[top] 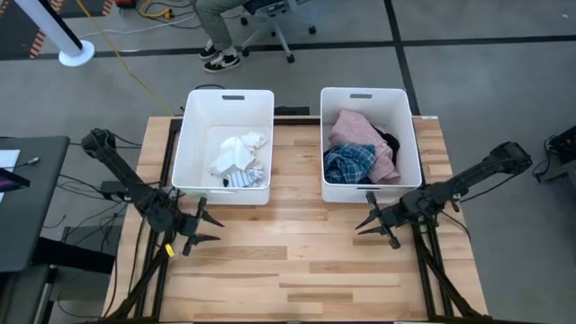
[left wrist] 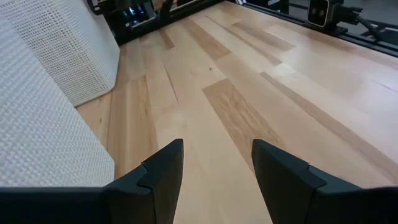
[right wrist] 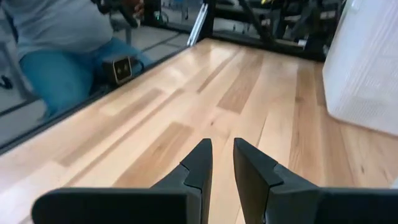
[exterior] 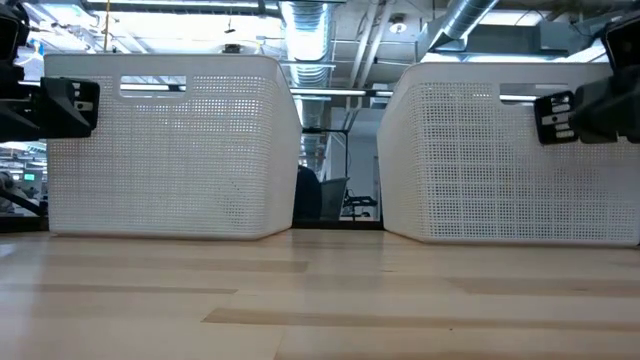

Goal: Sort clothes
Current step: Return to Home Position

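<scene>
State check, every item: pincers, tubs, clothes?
left pincer: open, empty, over table
right pincer: open, empty, over table
left tub: holds socks
right tub: holds garments
white sock: crumpled in left tub
striped sock: in left tub
pink garment: in right tub
plaid garment: in right tub

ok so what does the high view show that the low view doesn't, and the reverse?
High only: what the tubs hold. White socks and a striped sock lie in the left tub. Pink, blue plaid and black garments lie in the right tub. The left jaws and right jaws hang over the table, holding nothing.
Low only: the tubs' perforated side walls, and the room and ceiling ducts behind them.
Both: the two white tubs on the wood table.
</scene>
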`<action>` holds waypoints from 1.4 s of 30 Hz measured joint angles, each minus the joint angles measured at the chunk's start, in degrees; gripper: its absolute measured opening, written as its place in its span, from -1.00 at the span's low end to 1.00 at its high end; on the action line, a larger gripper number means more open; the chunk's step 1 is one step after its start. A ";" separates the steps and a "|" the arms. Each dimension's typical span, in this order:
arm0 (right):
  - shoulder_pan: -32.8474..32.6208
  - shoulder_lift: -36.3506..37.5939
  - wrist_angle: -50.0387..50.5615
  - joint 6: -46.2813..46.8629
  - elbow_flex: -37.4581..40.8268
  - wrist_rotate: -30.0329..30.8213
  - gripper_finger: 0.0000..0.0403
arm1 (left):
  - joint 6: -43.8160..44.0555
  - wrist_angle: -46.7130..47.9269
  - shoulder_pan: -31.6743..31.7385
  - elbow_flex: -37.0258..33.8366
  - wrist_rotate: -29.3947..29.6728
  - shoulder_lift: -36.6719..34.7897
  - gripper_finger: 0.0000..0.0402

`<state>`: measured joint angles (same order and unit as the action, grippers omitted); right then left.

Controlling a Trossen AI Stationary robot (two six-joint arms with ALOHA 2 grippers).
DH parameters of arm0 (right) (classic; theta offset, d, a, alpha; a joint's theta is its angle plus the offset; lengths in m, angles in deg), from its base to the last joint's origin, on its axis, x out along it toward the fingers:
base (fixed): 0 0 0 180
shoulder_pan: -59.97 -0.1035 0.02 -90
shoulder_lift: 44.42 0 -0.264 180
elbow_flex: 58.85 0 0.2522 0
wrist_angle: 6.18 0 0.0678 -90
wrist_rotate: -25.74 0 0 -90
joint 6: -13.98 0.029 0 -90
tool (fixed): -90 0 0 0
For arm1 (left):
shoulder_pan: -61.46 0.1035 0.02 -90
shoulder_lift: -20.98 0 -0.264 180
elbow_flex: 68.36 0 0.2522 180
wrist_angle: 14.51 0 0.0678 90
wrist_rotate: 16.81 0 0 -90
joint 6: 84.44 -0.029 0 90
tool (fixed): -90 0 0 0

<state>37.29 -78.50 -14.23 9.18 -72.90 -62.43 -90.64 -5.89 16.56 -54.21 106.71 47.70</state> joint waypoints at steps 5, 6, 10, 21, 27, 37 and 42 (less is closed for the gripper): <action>-0.02 0.02 4.17 -0.04 0.00 -0.29 -0.60 | 0.00 0.02 0.00 0.00 0.00 0.00 -0.08; -0.02 0.02 4.82 -0.04 0.00 -0.38 -0.60 | 0.00 0.02 0.00 0.00 0.00 0.00 -0.08; -0.02 0.02 7.30 -0.15 0.00 -0.43 -0.60 | 0.00 0.02 0.00 0.00 0.00 0.00 -0.08; -0.07 0.02 9.41 -0.15 0.00 -0.48 -0.60 | 0.00 0.04 0.00 0.00 0.00 0.00 -0.08; -0.07 0.02 9.41 -0.15 0.00 -0.49 -0.60 | 0.00 0.04 0.00 0.00 0.00 0.00 -0.08; -0.07 0.02 9.41 -0.15 0.00 -0.50 -0.60 | 0.00 0.05 0.00 0.00 0.00 0.00 -0.08; -0.07 0.02 9.41 -0.15 0.00 -0.52 -0.60 | -0.01 0.04 0.00 0.00 0.00 0.00 -0.08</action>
<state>37.23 -78.48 -4.82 9.03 -72.90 -62.96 -90.64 -5.85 16.56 -54.21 106.71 47.70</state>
